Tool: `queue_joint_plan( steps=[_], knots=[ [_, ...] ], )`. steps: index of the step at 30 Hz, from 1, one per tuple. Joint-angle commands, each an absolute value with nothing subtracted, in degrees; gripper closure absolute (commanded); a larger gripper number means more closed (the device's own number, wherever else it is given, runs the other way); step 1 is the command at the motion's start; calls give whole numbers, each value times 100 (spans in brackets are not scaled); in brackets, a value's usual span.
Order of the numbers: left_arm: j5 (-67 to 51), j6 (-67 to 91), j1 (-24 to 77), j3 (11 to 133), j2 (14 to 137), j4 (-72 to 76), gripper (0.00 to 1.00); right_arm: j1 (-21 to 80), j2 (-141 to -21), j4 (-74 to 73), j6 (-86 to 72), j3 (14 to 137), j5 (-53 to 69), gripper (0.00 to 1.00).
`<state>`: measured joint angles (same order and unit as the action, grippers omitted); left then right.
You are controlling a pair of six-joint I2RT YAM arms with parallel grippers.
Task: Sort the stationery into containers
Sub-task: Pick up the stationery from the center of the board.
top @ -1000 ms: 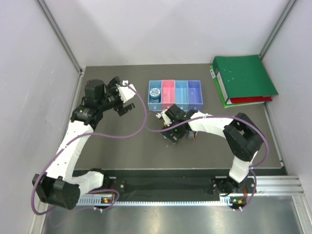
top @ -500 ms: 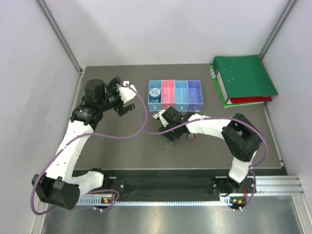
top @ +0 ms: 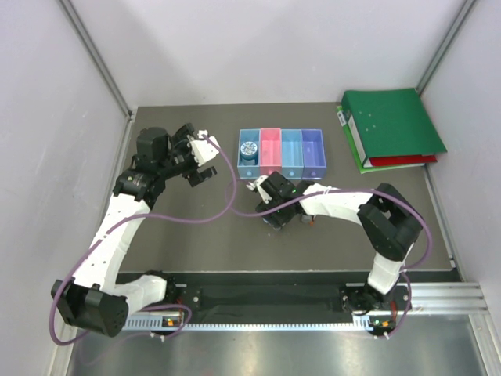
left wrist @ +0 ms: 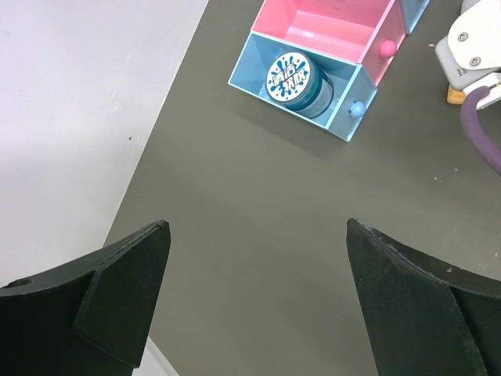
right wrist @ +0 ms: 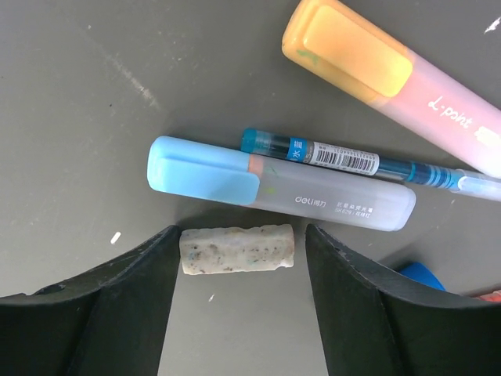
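Speckled rectangular eraser (right wrist: 237, 249) between right pincer (right wrist: 242, 236) jaws, grip unclear; left pincer (left wrist: 258, 235) gaping, empty.

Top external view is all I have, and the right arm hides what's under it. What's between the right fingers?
Observer: A tan eraser lies flat between the right fingers, with a thin gap showing on one side.
Operator: Anything else close by?
Observer: A light-blue marker lies just beyond the eraser, parallel to it and outside the fingers.
Operator: And the other arm?
Observer: The left fingers stand wide open, with only bare table between them.
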<state>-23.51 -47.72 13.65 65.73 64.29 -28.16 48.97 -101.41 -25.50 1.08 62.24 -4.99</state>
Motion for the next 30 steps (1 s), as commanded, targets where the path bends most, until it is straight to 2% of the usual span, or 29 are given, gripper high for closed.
queue_joint_plan(
  steps=[1, 5, 6, 9, 30],
  knots=[
    [-2408, -4808, 1389, 6715, 6398, -2654, 1, 4896, -10151, -2830, 272, 6064, -721, 35],
    [-2399, -4843, 1389, 6732, 6425, -2646, 1, 4896, -10099, -2813, 264, 5977, -686, 39],
    [-2391, -4843, 1389, 6724, 6416, -2654, 1, 4887, -10090, -2786, 281, 5950, -694, 45],
    [-2391, -4869, 1389, 6706, 6416, -2646, 1, 4896, -10099, -2777, 299, 5924, -721, 53],
    [-2514, -4904, 1397, 6767, 6609, -2461, 1, 4904, -9756, -3568, 940, 6890, -738, 51]
  ],
)
